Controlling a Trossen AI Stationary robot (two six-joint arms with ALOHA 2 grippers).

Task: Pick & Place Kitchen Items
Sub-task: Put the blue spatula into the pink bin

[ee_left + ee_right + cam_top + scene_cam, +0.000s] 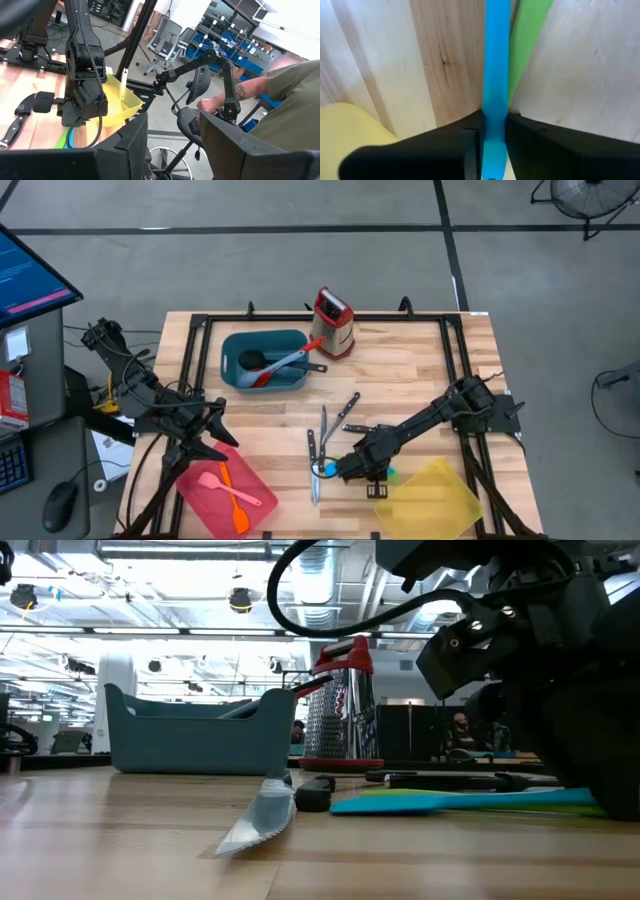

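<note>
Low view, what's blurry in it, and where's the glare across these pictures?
Low view: the right arm's dark housing, close to the lens, is soft, and ceiling lights glare behind the grater. Right wrist view: the blue utensil between the right tool's fingers is blurred, with bright sheen on the tabletop. High view: even light, no harsh shadows.

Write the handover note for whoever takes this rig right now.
Right end effector: shut on the blue utensil, low on the table by the yellow tray; a green utensil lies beside it.
Left end effector: idle over the red tray.
Done: ladle and spoons in the teal tray; pink and orange utensils in the red tray.
Left: the knives, the blue and green utensils.
</note>
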